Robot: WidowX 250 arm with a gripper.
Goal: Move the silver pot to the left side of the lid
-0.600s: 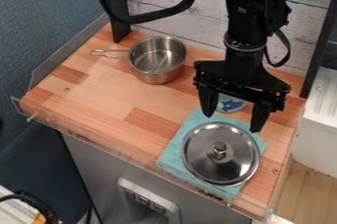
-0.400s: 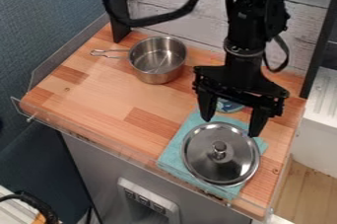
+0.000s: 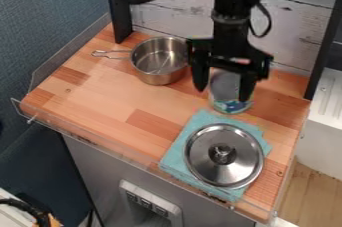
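The black two-finger gripper (image 3: pixel 222 95) is hanging right of upper centre, fingers spread apart; the round silver metal pot (image 3: pixel 160 77) is sitting upper left. We're likely watching the approach, the grasp calling for a leftward shift, then lowering.

A silver pot (image 3: pixel 159 78) stands upright; the silver lid (image 3: pixel 206 165) lies knob-up on teal cloth (image 3: pixel 176 161).

A wooden countertop (image 3: pixel 107 101), pieced together from pale and redder blocks, carries a silver pot (image 3: pixel 159 74) upright near its back (the looped wire handle points toward the left of the view). To the pot's right stands a can (image 3: pixel 229 105) with a partly blue label, and a teal cloth (image 3: pixel 176 157) lies nearer the front edge.
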